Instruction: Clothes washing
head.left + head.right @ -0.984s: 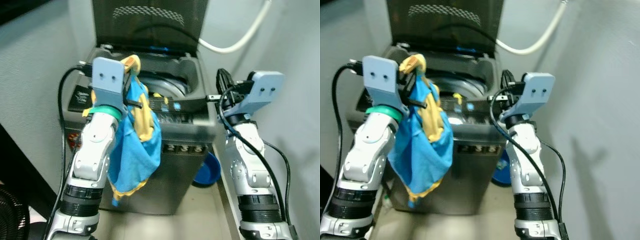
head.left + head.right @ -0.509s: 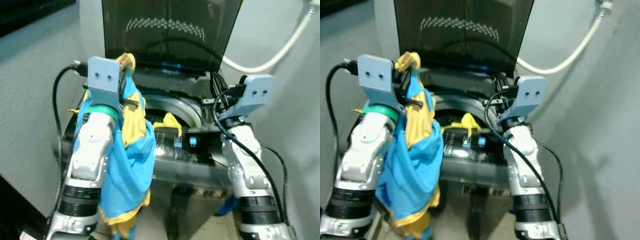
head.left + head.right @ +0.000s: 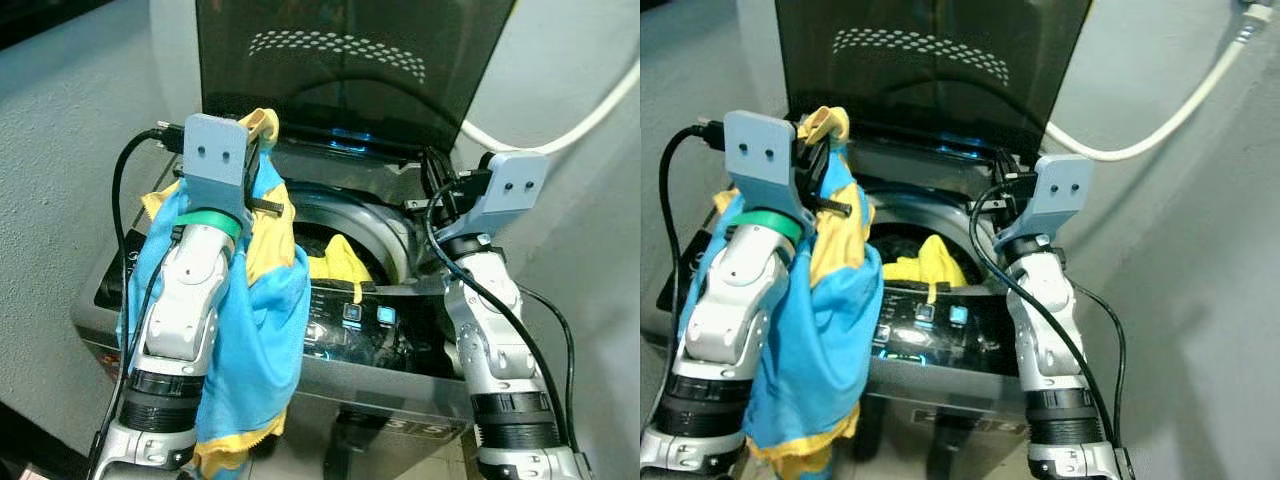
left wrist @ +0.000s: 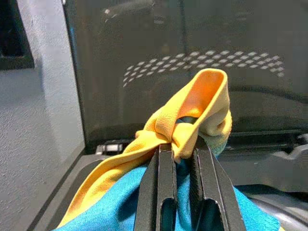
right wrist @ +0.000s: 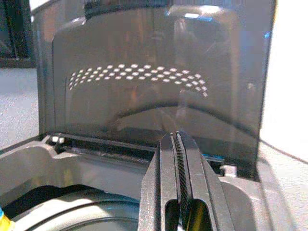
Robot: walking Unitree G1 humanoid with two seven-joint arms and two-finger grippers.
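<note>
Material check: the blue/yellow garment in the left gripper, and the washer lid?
Garment: soft knit fabric, matte, by its limp folds and drape from the left gripper. Washer lid: likely dark tinted plastic or glass, glossy; it shows reflections and a dotted pattern.

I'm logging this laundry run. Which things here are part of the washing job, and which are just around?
Part of the job:
- blue and yellow garment, held by left gripper
- washing machine, lid up
- yellow clothing in drum

Just around:
- white hose
- right gripper, empty
</note>
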